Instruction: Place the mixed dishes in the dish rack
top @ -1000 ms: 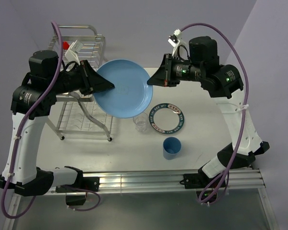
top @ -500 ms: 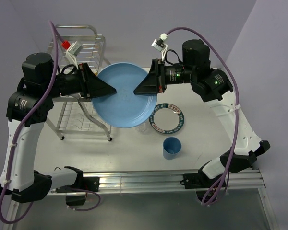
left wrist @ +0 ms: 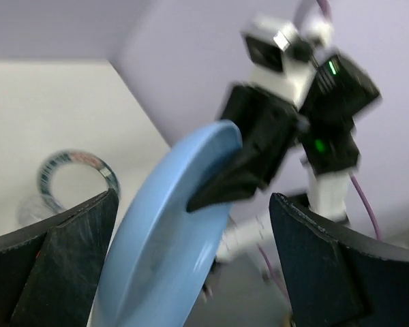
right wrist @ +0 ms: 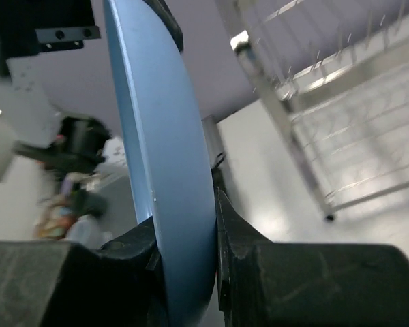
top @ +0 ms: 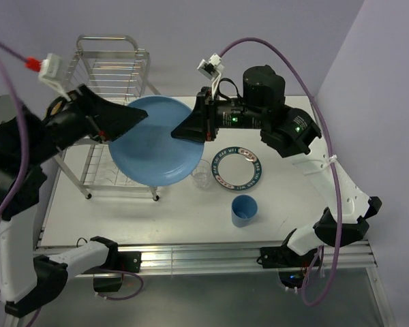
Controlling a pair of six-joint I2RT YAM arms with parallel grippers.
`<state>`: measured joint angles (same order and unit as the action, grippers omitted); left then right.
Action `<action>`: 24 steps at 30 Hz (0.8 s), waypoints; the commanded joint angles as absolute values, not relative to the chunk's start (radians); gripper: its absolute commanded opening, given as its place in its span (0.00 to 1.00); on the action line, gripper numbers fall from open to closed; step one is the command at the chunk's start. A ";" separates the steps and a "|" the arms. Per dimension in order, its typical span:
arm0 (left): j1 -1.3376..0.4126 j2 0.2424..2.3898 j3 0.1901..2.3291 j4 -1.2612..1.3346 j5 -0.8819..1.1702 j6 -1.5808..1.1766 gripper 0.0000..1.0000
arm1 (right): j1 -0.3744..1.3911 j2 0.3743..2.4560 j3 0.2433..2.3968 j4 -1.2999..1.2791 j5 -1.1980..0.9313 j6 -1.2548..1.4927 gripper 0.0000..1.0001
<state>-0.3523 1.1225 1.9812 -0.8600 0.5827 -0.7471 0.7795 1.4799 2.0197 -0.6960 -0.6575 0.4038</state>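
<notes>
Nearest the arm bases, the small blue cup (top: pixel 244 209) stands upright on the white table (top: pixel 293 197), where it stood half a second ago. Just beyond it the small clear glass (top: pixel 199 174) sits touching or just beside the white plate with dark teal lettered rim (top: pixel 238 167), which lies flat. Neither has moved, but the glass now shows more fully because the light-blue plate (top: pixel 152 141) above it has shifted left. That plate is held off the table and tilted, and it now overhangs the right front part of the dish rack (top: pixel 114 67) rather than the bare table beside it. The right fingers (right wrist: pixel 293 279) are clenched on its rim, one on each face. In the top view they (top: pixel 191 128) have travelled left with the plate. The left fingers (left wrist: pixel 61 252) are spread wide, with the plate's edge standing between them and touching neither, so that side is released. The left arm has risen toward the overhead camera since the earlier frames, and its fingers (top: pixel 116 119) now lie over the plate's upper left rim. The rack stands at the far left of the table, unchanged.
</notes>
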 commanded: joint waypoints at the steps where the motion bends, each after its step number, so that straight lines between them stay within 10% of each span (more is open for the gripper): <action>1: -0.354 0.985 1.999 -0.778 0.182 -0.793 0.99 | 0.845 1.433 2.031 -0.500 -0.326 0.198 0.00; 24: -0.354 0.620 1.698 -0.896 -0.032 -0.858 0.99 | 0.877 2.092 2.487 0.251 -0.159 -0.481 0.00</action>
